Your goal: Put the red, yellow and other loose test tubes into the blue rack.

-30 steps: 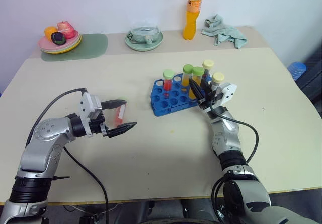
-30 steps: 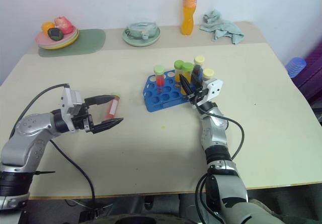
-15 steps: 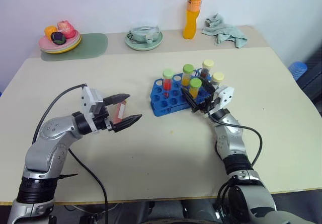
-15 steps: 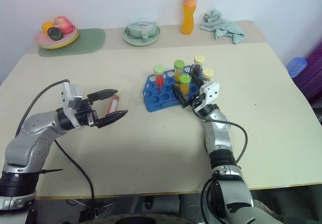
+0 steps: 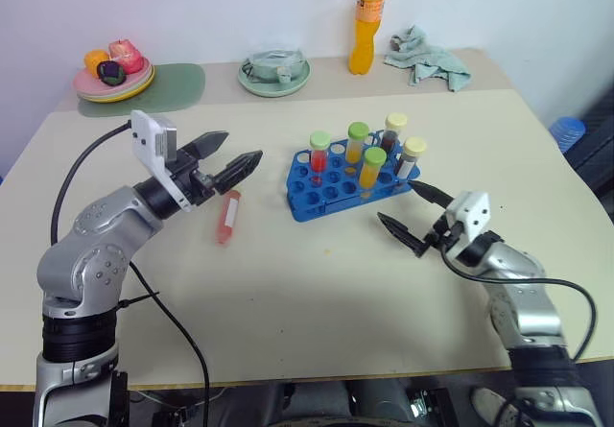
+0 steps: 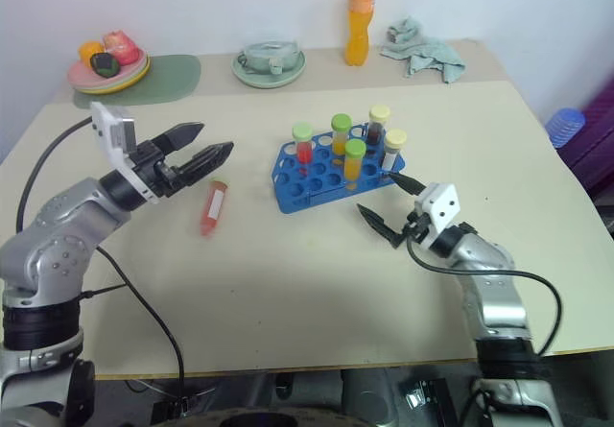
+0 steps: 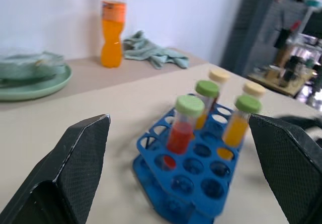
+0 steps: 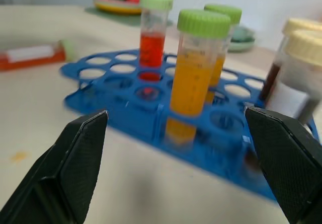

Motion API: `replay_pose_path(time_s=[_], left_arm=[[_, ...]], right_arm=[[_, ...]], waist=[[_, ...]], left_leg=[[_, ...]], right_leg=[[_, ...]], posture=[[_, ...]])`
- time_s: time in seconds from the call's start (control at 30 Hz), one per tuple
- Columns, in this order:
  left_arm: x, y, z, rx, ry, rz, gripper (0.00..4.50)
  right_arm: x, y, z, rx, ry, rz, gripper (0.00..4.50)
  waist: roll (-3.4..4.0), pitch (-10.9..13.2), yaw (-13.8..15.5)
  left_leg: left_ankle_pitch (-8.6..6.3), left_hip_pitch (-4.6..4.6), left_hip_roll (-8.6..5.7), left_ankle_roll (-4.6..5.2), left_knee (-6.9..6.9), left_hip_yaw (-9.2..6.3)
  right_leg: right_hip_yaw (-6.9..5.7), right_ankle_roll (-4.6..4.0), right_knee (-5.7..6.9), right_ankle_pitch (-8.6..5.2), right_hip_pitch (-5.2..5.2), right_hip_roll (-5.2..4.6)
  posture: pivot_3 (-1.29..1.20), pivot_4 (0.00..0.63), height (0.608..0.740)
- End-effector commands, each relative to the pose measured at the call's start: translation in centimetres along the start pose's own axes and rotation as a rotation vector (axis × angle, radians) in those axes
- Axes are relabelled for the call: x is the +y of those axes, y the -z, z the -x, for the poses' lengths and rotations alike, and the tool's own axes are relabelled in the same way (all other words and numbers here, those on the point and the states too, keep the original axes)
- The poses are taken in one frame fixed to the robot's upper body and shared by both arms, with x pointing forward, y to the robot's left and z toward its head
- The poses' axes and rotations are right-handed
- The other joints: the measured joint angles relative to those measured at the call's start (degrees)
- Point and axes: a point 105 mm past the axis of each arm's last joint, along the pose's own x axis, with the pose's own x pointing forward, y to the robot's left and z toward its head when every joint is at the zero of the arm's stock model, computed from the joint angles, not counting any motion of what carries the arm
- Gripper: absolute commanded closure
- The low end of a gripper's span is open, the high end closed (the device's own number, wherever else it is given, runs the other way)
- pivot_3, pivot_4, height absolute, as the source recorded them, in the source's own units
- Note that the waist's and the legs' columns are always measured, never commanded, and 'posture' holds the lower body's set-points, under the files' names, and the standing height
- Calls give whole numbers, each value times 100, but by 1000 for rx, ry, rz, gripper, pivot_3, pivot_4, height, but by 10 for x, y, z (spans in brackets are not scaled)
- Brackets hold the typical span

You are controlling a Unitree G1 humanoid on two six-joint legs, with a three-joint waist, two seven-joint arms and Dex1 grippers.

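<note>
Left tool (image 5: 233,157): raised above the tabletop (image 5: 288,283), its two black fingers spread wide, nothing between them; it points toward the blue rack.
Right tool (image 5: 412,218): low over the tabletop, fingers wide apart and empty, pointing at the near side of the rack.
Blue rack (image 5: 331,195): sits between the two tools, just ahead of the right tool's fingertips, well apart from the left tool.
Tubes in the rack: five stand upright. A red tube with a green cap (image 5: 319,158) is on the side nearest the left tool; two yellow-orange tubes with green caps (image 5: 372,172) are in the middle; two cream-capped tubes (image 5: 411,156), one showing dark brown liquid, are on the side nearest the right tool.
Loose tube (image 5: 227,218): a red tube lies flat on the tabletop, below and on the near side of the left tool's fingers, not touched by it.
Beyond the rack: an orange drink bottle (image 5: 366,24), a crumpled green cloth (image 5: 427,59), a pale green plate (image 5: 274,74) and a plate of fruit (image 5: 113,74) on a green mat (image 5: 173,86).
</note>
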Motion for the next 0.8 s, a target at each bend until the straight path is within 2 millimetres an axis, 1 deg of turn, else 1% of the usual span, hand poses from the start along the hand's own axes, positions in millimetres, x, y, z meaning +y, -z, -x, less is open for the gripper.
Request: replay_pose_path(time_s=[0.03, 0.07, 0.13, 0.17, 0.2, 0.27, 0.33, 0.4, 0.47, 0.6, 0.67, 0.8], left_arm=[[15, 6, 2, 160, -232, -66, 0], [19, 9, 4, 209, -290, -84, 0], [9, 6, 0, 229, -241, -24, 0], [10, 7, 0, 266, -258, -20, 0], [13, 10, 1, 323, -279, -4, 0], [18, 19, 1, 492, -311, 96, 0], [18, 20, -4, 562, -306, 151, 0], [22, 21, -11, 600, -316, 187, 0], [31, 18, -20, 621, -370, 216, 0], [42, 21, -32, 699, -443, 261, 0], [46, 25, -35, 740, -485, 278, 0], [49, 35, -42, 863, -516, 356, 0]], right_arm=[[0, -35, 16, -32, -101, 54, 76], [0, -39, 19, -27, -122, 62, 76], [-6, -52, 22, -21, -136, 29, 76], [-8, -59, 22, -21, -150, 21, 76], [-8, -65, 22, -24, -163, 22, 76], [-8, -79, 20, -38, -203, 46, 76], [-6, -86, 18, -42, -237, 65, 76], [-2, -89, 16, -41, -263, 65, 76], [-1, -89, 14, -42, -270, 76, 76], [-1, -84, 12, -31, -270, 93, 76], [-1, -83, 12, -28, -270, 100, 76], [3, -84, 9, -35, -266, 105, 76]], waist=[[-4, 3, 14], [-8, 5, 14], [-10, 6, 22], [-15, 9, 33], [-20, 12, 38], [-25, 15, 61], [-36, 18, 111], [-37, 18, 122], [-42, 21, 143], [-63, 33, 163], [-63, 33, 159], [-66, 34, 158]], left_leg=[[0, 0, 1, 0, 0, 1], [0, -1, 1, 1, 0, 1], [0, 0, 1, 1, 1, 1], [-1, 0, 1, 2, 2, 1], [-1, -1, 1, 2, 5, -1], [-1, -3, 1, 2, 8, -3], [-1, -4, 1, 2, 15, -3], [-3, -4, 1, 5, 15, -2], [-5, -4, 0, 7, 11, -2], [-3, -7, -1, 3, 19, -2], [-4, -8, -4, 3, 22, -2], [-4, -8, -4, 3, 26, -2]], right_leg=[[0, 0, 0, 0, 0, 0], [0, 0, 0, -1, 0, -4], [-1, 1, -2, 0, 3, -4], [-3, 1, -2, 0, 5, -3], [-6, 1, -1, 0, 6, -1], [-10, 1, -2, -1, 7, 0], [-19, 4, 0, -1, 10, 12], [-20, 8, -3, -4, 12, 11], [-18, 8, -6, -4, 9, 9], [-18, 8, -3, -2, 8, 9], [-17, 9, -3, -1, 8, 6], [-17, 9, 3, -1, 7, 7]], posture=[[0, 150, 739], [0, 150, 739], [0, 150, 739], [0, 150, 739], [0, 150, 739], [0, 150, 739], [0, 150, 739], [0, 150, 739], [0, 150, 739], [0, 150, 739], [0, 150, 739], [0, 150, 739]])
